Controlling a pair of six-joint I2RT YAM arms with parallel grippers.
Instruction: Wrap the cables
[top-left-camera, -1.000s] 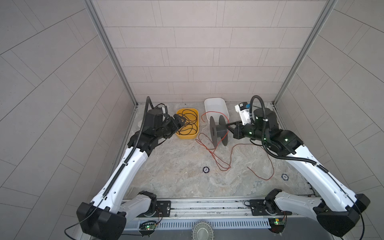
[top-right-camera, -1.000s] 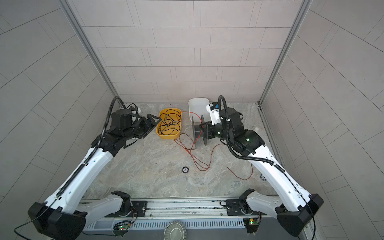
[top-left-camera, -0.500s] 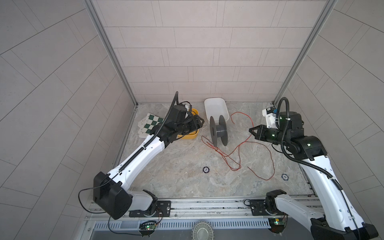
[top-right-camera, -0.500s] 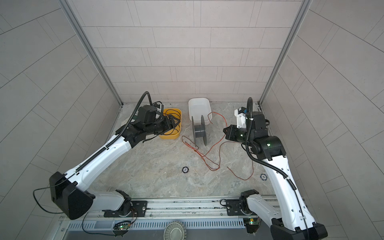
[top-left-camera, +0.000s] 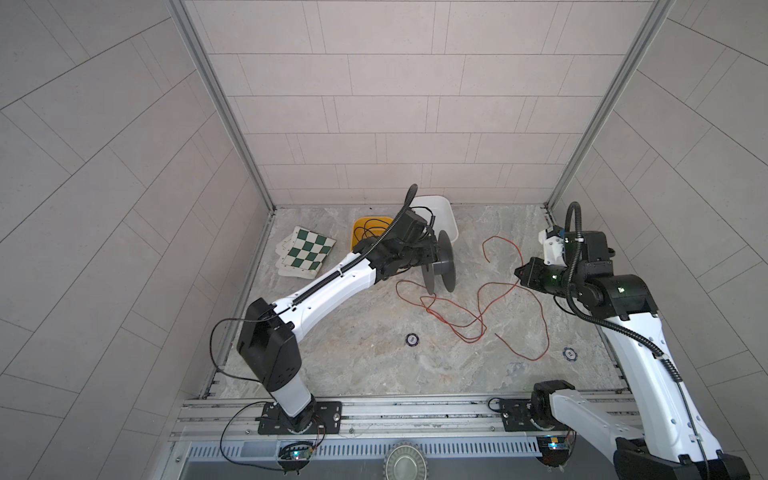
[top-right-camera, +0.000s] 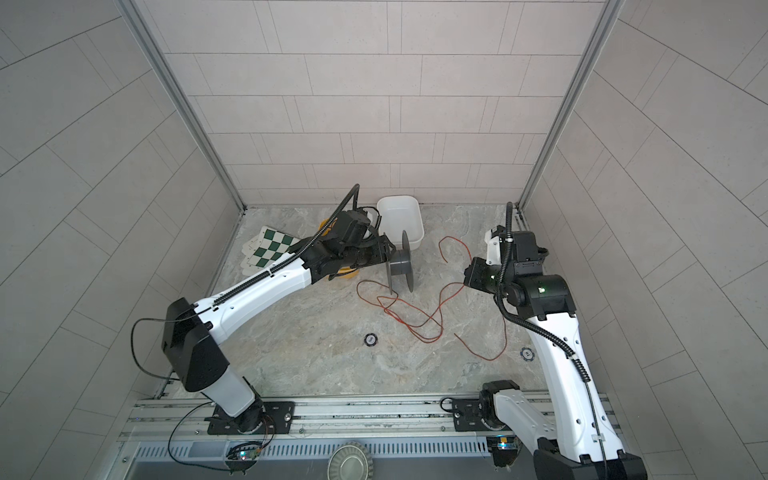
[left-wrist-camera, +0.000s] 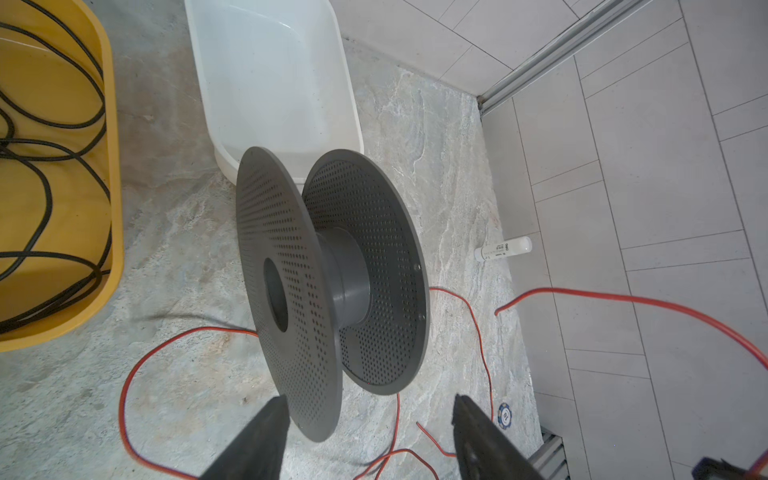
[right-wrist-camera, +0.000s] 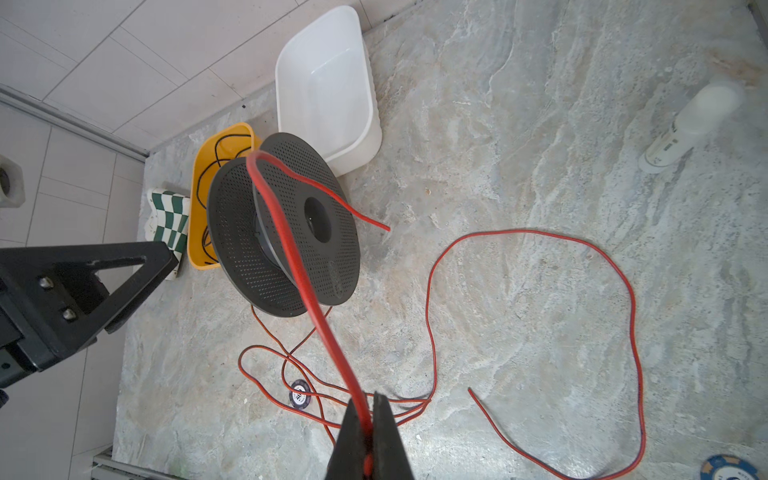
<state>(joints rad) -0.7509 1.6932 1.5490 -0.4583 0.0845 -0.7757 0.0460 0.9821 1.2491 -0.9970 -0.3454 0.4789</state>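
- On the floor (top-left-camera: 353, 353) beside the spool (left-wrist-camera: 349, 274), the red wire (right-wrist-camera: 299, 270) lies in loose loops; the hub is bare.
- My right gripper (right-wrist-camera: 368, 405) pinches it near one end, lifted: lead ready to feed the hub.
- My left gripper (left-wrist-camera: 370, 399) is spread just beside the near flange, holding nothing; probably there to steady the spool.

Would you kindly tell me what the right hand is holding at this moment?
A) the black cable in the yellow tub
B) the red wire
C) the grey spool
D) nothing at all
B: in the right wrist view the right hand is pinched shut on the red wire, which runs up out from between its fingertips.
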